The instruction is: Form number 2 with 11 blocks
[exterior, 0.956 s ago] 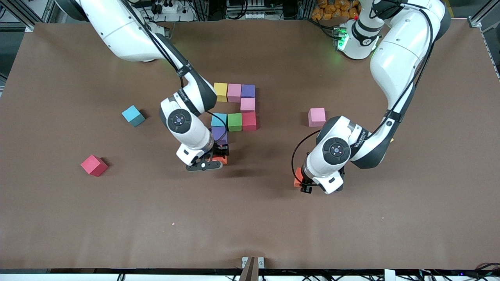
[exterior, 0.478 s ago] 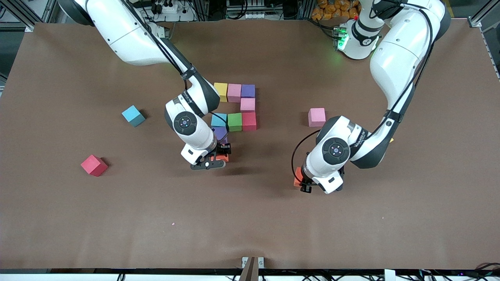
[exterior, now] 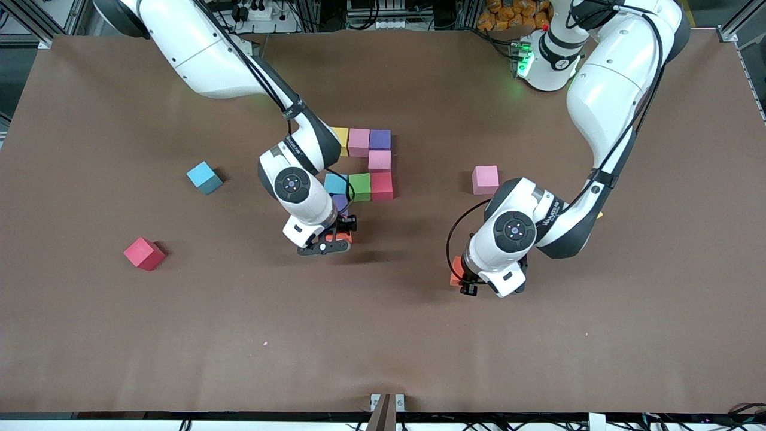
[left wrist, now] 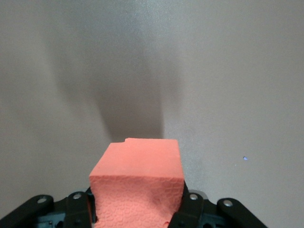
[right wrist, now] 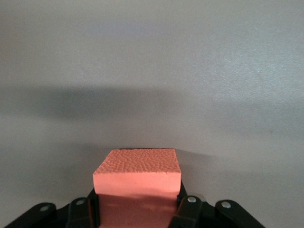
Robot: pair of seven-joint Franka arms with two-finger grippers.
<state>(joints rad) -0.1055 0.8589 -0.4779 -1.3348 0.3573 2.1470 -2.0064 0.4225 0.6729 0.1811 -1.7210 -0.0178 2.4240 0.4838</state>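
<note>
A partial number 2 lies mid-table: yellow (exterior: 342, 140), pink (exterior: 359, 142) and purple (exterior: 380, 139) blocks in a row, then pink (exterior: 379, 160), then red (exterior: 382, 185), green (exterior: 359, 187) and light blue (exterior: 334, 183), then a purple block (exterior: 342, 203) half hidden by the right arm. My right gripper (exterior: 339, 234) is shut on an orange block (exterior: 339, 239), also in the right wrist view (right wrist: 137, 183), just nearer the camera than that purple block. My left gripper (exterior: 464, 282) is shut on another orange block (exterior: 456, 272), also in the left wrist view (left wrist: 137, 185), low over bare table, and waits.
Loose blocks lie on the brown table (exterior: 383, 347): a pink one (exterior: 485, 179) beside the left arm's wrist, and a light blue one (exterior: 204, 177) and a red one (exterior: 143, 253) toward the right arm's end. Both wrist views show only bare table past the held blocks.
My right gripper has carried its orange block a little toward the left arm's end and closer to the lower purple block. The left arm has not moved.
</note>
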